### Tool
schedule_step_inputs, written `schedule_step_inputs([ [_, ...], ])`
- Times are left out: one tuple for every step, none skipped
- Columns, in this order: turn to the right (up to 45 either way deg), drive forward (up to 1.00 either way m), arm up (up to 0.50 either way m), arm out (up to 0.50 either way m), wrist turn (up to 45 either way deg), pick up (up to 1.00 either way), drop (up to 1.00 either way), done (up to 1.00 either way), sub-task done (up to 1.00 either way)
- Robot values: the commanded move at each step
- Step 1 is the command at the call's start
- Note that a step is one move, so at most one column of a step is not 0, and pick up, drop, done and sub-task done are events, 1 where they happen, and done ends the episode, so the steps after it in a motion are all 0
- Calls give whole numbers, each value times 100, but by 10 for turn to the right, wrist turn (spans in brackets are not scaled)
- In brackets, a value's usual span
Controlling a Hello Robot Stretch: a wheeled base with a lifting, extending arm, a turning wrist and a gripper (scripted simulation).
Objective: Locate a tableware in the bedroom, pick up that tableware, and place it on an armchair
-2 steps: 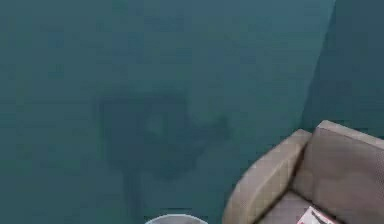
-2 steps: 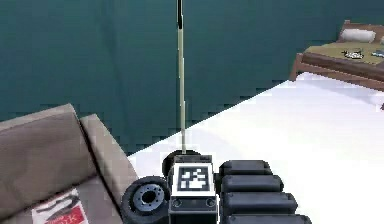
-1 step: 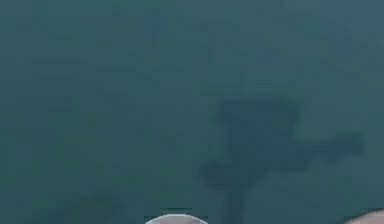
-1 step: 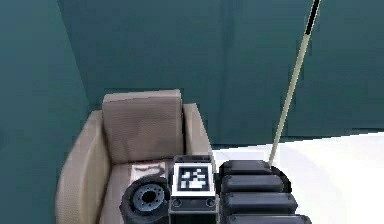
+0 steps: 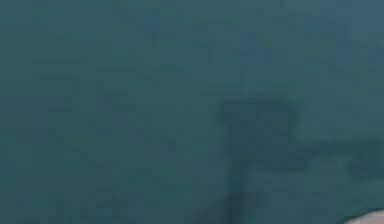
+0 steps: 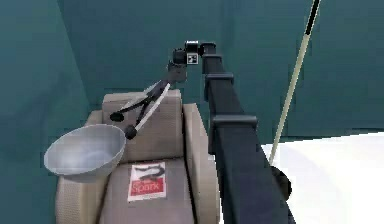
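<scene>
Fingers (image 6: 148, 97) at the armchair (image 6: 185, 150) — cannot tell if they hold anything; grey bowl (image 6: 85, 152) looks light, rigid, slick — take its rim.

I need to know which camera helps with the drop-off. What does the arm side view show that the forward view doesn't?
Arm side view: a beige armchair, a grey bowl at its front corner, a printed card on the seat, the dark arm, the gripper over the chair, a thin white pole and pale floor.
Forward view: a teal wall close ahead with a dark shadow on it, and a pale edge at the bottom right corner.
Both: that teal wall colour, which also stands behind the armchair.
</scene>
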Motion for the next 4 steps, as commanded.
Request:
schedule_step_inputs([
  [0,0,0,0,390,0,0,0,0],
  [0,0,-46,0,0,0,0,0,0],
  [0,0,-32,0,0,0,0,0,0],
  [0,0,0,0,0,0,100,0,0],
])
